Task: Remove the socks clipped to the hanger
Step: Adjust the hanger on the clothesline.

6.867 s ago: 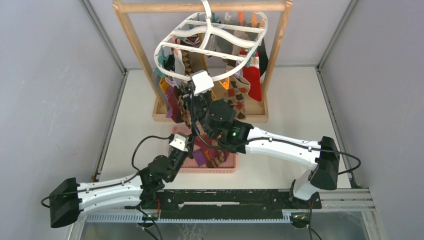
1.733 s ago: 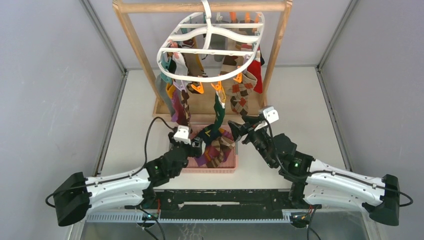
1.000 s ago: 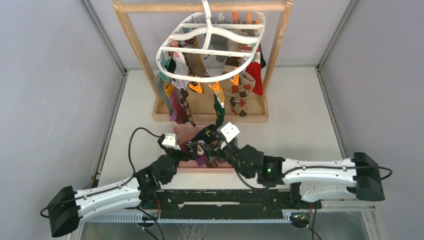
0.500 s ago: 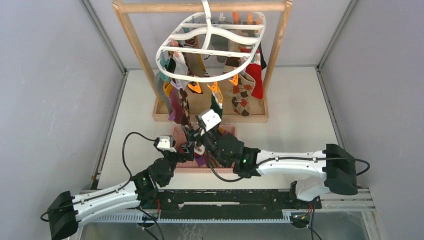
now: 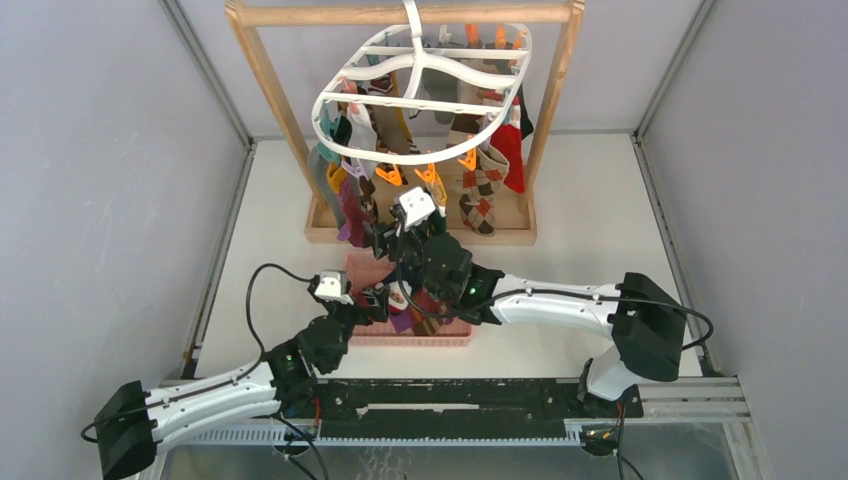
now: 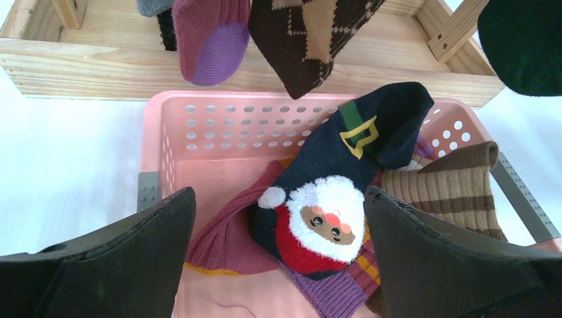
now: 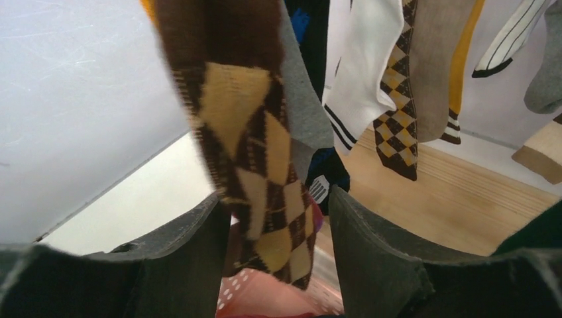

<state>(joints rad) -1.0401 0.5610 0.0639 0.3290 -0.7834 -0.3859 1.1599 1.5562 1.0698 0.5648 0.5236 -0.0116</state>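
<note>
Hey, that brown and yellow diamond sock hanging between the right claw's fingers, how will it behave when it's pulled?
Probably floppy: the argyle sock hangs limp between the fingers of the right claw. Likely light, being thin knit. Since the hanger dangles from one hook, a tug may swing it rather than free the sock cleanly.

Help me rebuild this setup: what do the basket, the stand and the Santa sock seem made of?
Basket: pink moulded plastic, smooth, with rows of holes. Stand: pale wood, apparently unvarnished, grain lines showing. Santa sock: knitted fabric, with fluffy pile on the beard and hat trim.
</note>
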